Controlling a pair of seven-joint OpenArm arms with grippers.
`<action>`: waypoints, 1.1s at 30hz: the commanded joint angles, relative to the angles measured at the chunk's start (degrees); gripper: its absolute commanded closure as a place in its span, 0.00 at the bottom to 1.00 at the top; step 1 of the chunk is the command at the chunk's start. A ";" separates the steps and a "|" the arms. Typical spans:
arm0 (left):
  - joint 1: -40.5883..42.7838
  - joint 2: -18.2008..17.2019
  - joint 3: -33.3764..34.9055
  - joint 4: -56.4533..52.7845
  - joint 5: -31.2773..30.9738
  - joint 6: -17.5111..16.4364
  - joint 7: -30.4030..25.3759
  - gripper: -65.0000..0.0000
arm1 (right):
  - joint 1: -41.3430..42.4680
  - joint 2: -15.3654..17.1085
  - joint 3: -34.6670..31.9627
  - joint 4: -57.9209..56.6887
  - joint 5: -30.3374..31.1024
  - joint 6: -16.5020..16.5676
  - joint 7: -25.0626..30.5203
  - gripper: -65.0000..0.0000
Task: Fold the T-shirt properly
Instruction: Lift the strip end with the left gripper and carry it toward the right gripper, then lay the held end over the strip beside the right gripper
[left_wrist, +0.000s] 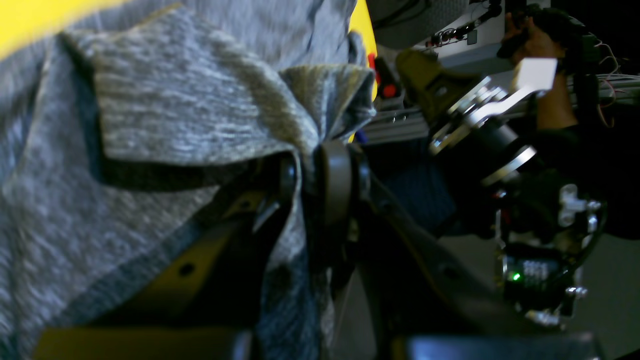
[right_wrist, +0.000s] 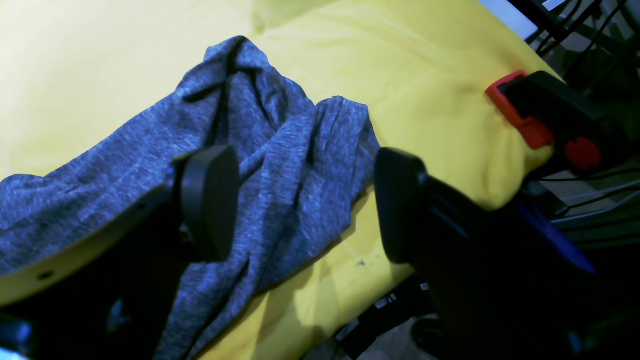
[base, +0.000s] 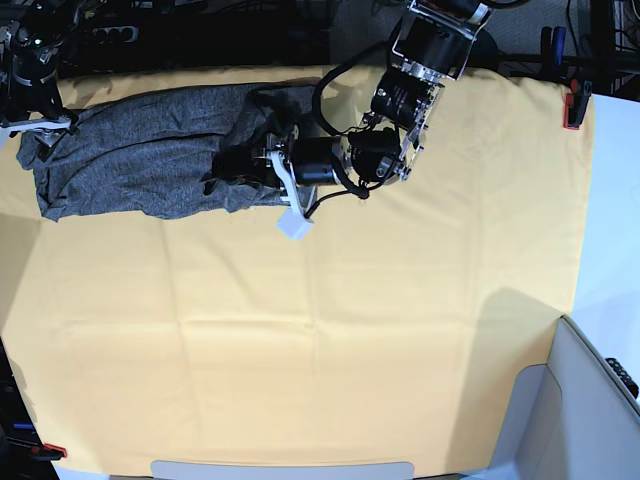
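The heather-grey T-shirt (base: 140, 150) lies bunched in a long heap at the back left of the yellow table cloth (base: 330, 330). My left gripper (base: 228, 166) reaches in from the right and is at the shirt's right end. In the left wrist view it (left_wrist: 306, 170) is shut on a gathered fold of the shirt (left_wrist: 165, 115). My right gripper (base: 35, 125) is at the shirt's left end. In the right wrist view it (right_wrist: 305, 205) is open, with its fingers (right_wrist: 210, 200) on either side of a rumpled edge of the shirt (right_wrist: 280, 150) on the cloth below.
A red clamp (base: 572, 105) holds the cloth at the back right edge; another clamp (right_wrist: 530, 120) shows in the right wrist view by the table corner. A grey bin (base: 590, 400) stands at the front right. Cables and racks lie behind the table.
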 joint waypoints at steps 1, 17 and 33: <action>-1.48 0.50 -0.09 0.99 -1.50 -0.45 -0.89 0.99 | 0.00 0.48 0.34 0.88 0.31 0.19 1.68 0.35; -1.83 1.82 3.43 0.81 -1.41 -0.45 -2.13 0.99 | 0.00 0.48 -0.09 0.52 0.49 0.19 1.68 0.35; -1.92 2.08 6.68 -1.21 -1.41 -0.53 -7.49 0.93 | 0.00 0.39 -0.09 0.52 0.49 0.19 1.68 0.35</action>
